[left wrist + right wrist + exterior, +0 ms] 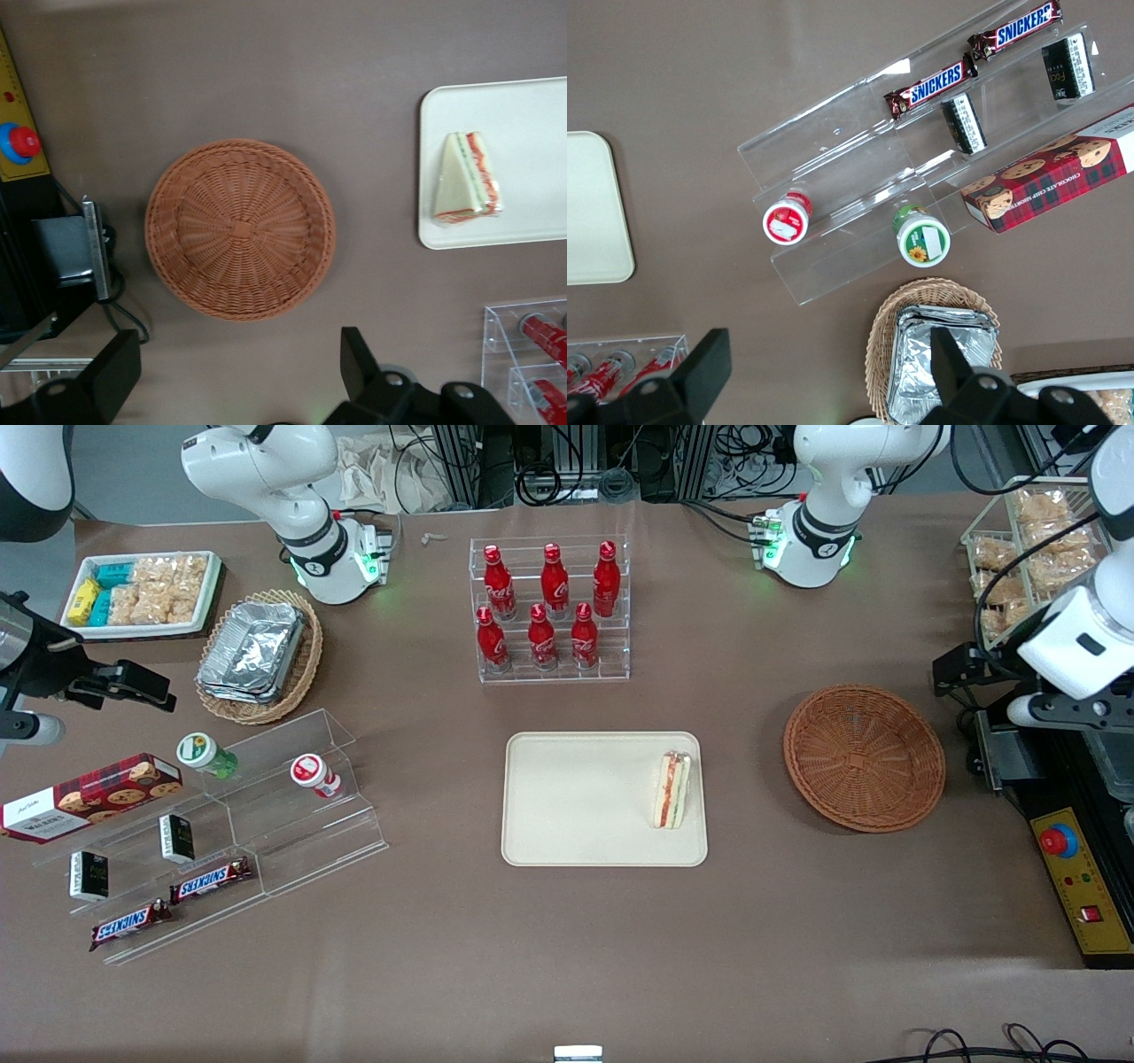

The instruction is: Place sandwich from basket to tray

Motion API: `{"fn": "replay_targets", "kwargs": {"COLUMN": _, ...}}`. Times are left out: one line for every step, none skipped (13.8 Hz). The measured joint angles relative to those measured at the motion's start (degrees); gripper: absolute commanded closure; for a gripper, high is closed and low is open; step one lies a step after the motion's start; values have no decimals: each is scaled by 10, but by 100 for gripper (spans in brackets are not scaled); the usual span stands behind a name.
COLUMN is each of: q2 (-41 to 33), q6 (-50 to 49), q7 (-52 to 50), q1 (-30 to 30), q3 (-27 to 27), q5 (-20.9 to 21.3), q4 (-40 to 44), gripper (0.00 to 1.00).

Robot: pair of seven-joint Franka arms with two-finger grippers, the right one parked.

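The sandwich (671, 790) is lying on the tray (576, 806), by its edge nearest the basket (864, 757); the gripper (239, 376) is hovering open over the desk beside the basket.

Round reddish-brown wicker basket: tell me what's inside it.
Nothing: the round reddish-brown wicker basket shows only bare weave. The triangular white-bread sandwich lies on the cream rectangular tray. The open left gripper is above the table beside the basket.

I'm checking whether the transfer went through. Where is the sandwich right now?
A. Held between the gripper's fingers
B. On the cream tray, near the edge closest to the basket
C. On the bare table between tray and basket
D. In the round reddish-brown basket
B: the sandwich lies on the tray by its basket-side edge; the basket holds nothing, and the gripper hangs open above the table beside the basket.
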Motion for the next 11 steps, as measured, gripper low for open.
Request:
{"fn": "replay_targets", "kwargs": {"q2": -2, "q6": 0, "q7": -11, "q1": -11, "q3": -1, "q5": 0, "q4": 0, "gripper": 0}}
{"fn": "replay_targets", "kwargs": {"q2": -3, "q6": 0, "q7": -18, "q1": -18, "q3": -1, "q5": 0, "q4": 2, "gripper": 0}}
{"fn": "replay_targets", "kwargs": {"q2": -3, "q6": 0, "q7": -21, "q1": -21, "q3": -2, "q5": 0, "q4": 5, "gripper": 0}}
{"fn": "replay_targets", "kwargs": {"q2": -4, "q6": 0, "q7": -21, "q1": -22, "q3": -2, "q5": 0, "q4": 9, "gripper": 0}}
{"fn": "replay_targets", "kwargs": {"q2": -4, "q6": 0, "q7": -22, "q1": -22, "q3": -1, "q5": 0, "q4": 12, "gripper": 0}}
{"fn": "replay_targets", "kwargs": {"q2": -5, "q6": -1, "q7": -23, "q1": -22, "q3": -1, "q5": 0, "q4": 15, "gripper": 0}}
{"fn": "replay_targets", "kwargs": {"q2": -6, "q6": -2, "q7": -28, "q1": -22, "q3": -2, "q5": 0, "q4": 15, "gripper": 0}}
{"fn": "replay_targets", "kwargs": {"q2": -8, "q6": -5, "q7": -33, "q1": -22, "q3": -3, "q5": 0, "q4": 15, "gripper": 0}}
{"fn": "replay_targets", "kwargs": {"q2": -9, "q6": -7, "q7": -36, "q1": -22, "q3": -4, "q5": 0, "q4": 15, "gripper": 0}}
{"fn": "replay_targets", "kwargs": {"q2": -10, "q6": -8, "q7": -37, "q1": -22, "q3": -5, "q5": 0, "q4": 15, "gripper": 0}}
{"fn": "replay_targets", "kwargs": {"q2": -11, "q6": -9, "q7": -38, "q1": -22, "q3": -5, "q5": 0, "q4": 15, "gripper": 0}}
